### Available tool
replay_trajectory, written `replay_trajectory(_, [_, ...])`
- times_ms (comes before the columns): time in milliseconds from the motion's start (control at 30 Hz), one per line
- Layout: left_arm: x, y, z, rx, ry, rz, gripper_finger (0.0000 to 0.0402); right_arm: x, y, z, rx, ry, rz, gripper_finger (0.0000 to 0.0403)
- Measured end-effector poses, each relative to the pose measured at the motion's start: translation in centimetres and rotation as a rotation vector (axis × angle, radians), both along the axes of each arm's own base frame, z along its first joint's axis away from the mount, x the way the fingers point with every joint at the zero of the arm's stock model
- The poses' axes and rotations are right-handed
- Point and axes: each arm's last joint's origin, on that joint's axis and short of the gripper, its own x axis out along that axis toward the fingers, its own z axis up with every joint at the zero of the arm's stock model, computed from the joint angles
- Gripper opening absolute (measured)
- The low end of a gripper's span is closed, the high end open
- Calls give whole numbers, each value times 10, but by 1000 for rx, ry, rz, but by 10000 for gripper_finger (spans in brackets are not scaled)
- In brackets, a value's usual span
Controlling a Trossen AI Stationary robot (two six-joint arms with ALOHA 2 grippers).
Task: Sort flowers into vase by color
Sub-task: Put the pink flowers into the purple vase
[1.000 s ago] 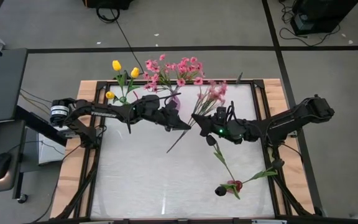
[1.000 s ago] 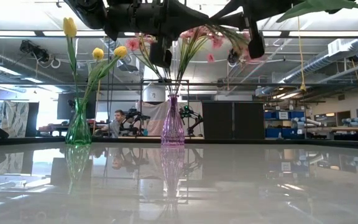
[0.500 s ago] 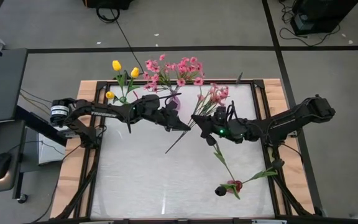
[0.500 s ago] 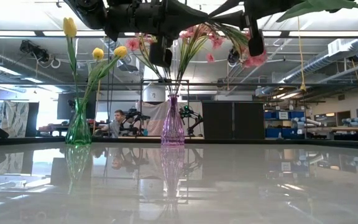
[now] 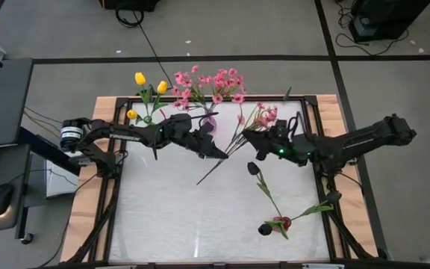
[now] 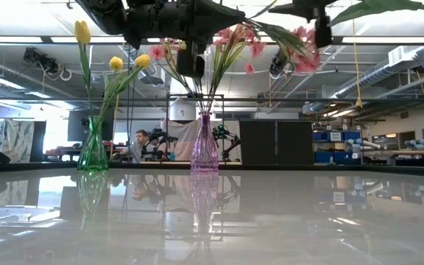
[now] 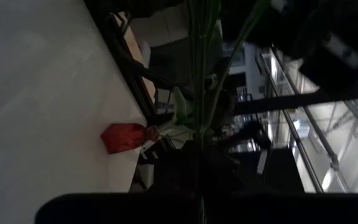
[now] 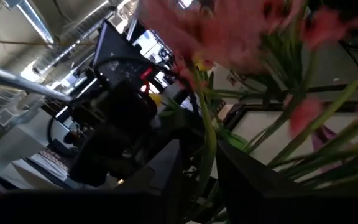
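Left pincer [image 5: 216,152] closed on the pink spray [image 5: 256,116] stem above the tabletop [image 5: 170,217]. Right pincer [image 5: 248,137] beside it, can't tell its state; own fingers blurred dark in wrist view

The table [image 6: 271,221] has a glossy white top that mirrors the clear glass-like green vase [image 6: 93,151] and purple vase [image 6: 204,147], within a wooden frame [image 5: 88,202].
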Motion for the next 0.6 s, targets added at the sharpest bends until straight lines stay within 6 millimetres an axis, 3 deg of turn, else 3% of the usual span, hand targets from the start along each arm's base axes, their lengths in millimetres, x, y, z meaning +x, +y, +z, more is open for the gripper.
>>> replay_trajectory(333, [0,-2,10,28,-108,-39,6,-40,-7,28,-61,-41,-2,114])
replay_trajectory(600, [0,-2,20,-8,-195,-38,5,-58,-11,37,-74,-53,-3,114])
